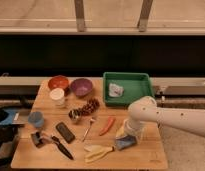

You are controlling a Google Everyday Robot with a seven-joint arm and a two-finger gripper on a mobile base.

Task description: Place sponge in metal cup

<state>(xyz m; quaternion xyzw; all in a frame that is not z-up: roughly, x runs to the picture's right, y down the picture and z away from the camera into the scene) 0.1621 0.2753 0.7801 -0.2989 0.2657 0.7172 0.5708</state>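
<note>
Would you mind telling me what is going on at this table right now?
The robot's white arm reaches in from the right, and its gripper is down at the sponge, near the front right of the table. The metal cup stands well to the left, beside the grapes. The sponge is not yet in it.
</note>
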